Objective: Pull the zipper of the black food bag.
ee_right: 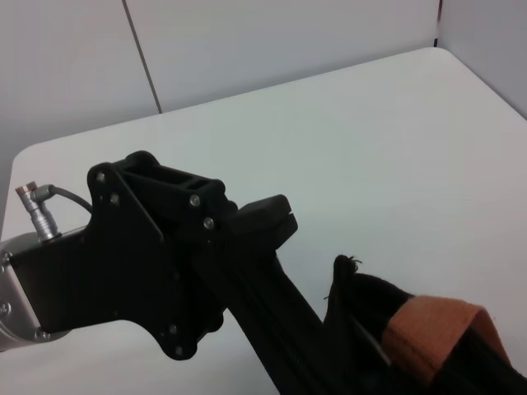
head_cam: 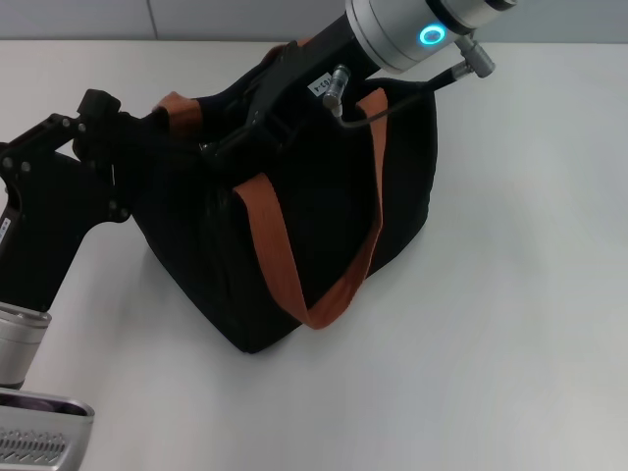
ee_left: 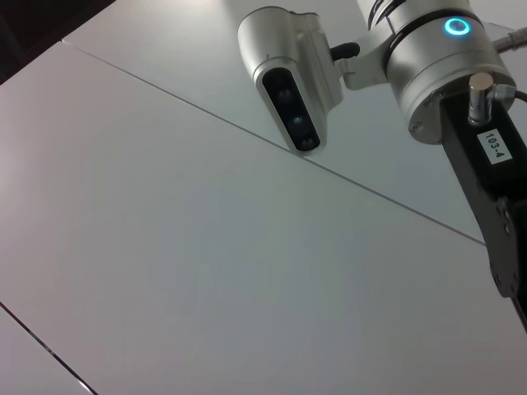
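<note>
**Both grippers at the top of the black food bag**

The right gripper (head_cam: 218,147) reaches down from the upper right of the head view, its black body laid across the top of the black food bag (head_cam: 324,216), with its tip at the bag's upper left edge. Whether its fingers are closed on anything cannot be told, since black parts lie on black fabric there. The left gripper (head_cam: 147,132) comes in from the left, its black linkage pressed against the bag's left end, close to the right gripper's tip; its fingers are closed, though whether on the bag cannot be told. In the right wrist view the left gripper (ee_right: 263,222) shows as a black bracket and bar running down to a raised corner of the bag (ee_right: 354,304).

The bag sits on the white table (head_cam: 510,334), near the middle, slightly slumped. One orange-brown strap handle (head_cam: 324,285) hangs in a loop down its near face; the other handle (head_cam: 177,103) peeks out at the far left top. The zipper is not discernible, being hidden under the two grippers.

The left wrist view shows only pale wall panels, the right arm's silver wrist with a lit blue ring (ee_left: 454,26) and a wrist camera (ee_left: 292,78).
</note>
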Motion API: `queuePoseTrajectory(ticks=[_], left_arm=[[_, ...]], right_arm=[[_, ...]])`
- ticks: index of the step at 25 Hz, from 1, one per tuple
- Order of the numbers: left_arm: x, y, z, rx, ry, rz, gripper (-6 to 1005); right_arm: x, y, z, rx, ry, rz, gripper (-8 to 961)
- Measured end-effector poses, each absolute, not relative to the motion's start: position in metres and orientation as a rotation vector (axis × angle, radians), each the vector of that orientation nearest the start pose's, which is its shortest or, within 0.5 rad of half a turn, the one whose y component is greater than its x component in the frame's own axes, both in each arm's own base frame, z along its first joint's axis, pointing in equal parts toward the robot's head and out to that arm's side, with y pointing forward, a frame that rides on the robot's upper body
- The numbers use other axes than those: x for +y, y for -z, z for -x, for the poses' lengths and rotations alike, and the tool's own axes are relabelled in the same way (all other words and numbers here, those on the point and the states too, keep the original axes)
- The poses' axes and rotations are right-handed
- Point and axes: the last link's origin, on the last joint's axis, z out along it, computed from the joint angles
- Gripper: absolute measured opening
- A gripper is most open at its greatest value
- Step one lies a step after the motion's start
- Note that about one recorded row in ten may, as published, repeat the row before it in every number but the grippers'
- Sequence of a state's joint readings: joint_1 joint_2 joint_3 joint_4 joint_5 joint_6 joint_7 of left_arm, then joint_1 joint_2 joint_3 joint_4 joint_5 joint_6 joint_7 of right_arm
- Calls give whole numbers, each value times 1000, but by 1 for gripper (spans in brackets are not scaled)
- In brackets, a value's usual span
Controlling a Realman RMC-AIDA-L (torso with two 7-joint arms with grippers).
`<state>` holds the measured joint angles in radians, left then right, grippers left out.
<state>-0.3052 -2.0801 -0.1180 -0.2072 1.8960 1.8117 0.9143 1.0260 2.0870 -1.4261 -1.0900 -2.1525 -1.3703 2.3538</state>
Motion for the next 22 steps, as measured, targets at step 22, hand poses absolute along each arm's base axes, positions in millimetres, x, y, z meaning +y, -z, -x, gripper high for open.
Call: queuePoseTrajectory(ticks=[22], left_arm=[[235,18,277,623,363,1429,34]], right_arm=[[385,54,-5,280,72,3029,178]])
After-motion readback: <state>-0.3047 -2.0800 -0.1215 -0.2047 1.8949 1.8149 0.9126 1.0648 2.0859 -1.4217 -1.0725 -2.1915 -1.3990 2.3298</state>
